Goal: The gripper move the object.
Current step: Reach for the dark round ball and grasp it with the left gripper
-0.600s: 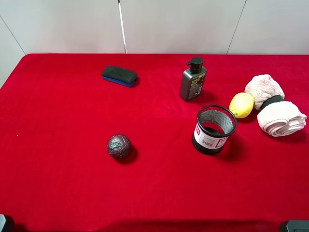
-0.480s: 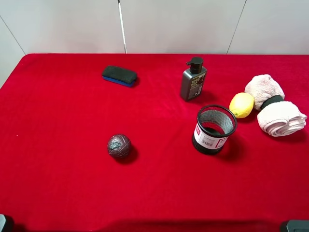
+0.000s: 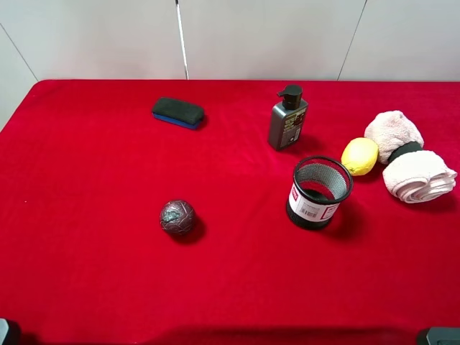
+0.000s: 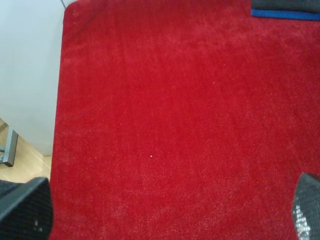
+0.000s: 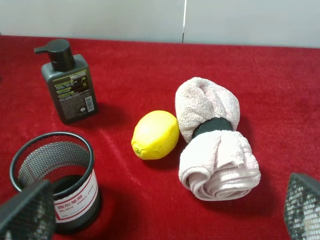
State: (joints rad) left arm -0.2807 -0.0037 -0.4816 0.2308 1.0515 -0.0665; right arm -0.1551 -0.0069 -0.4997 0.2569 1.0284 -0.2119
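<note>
The object, a small dark crackled ball (image 3: 177,217), rests on the red cloth left of the middle in the exterior high view. It shows in neither wrist view. Nothing touches it. My left gripper (image 4: 165,210) is open and empty, its dark fingers (image 4: 25,207) wide apart over bare cloth near the table's left edge. My right gripper (image 5: 165,212) is open and empty, its fingers (image 5: 302,205) wide apart, facing the things at the right. In the exterior high view only slivers of the arms show at the bottom corners: the left arm (image 3: 6,333) and the right arm (image 3: 438,336).
A dark eraser with a blue base (image 3: 177,112) lies at the back left. At the right stand a dark pump bottle (image 3: 287,118), a black mesh cup (image 3: 320,192), a yellow lemon (image 3: 359,156) and rolled pale towels (image 3: 408,167). The cloth's left edge (image 4: 57,125) drops off.
</note>
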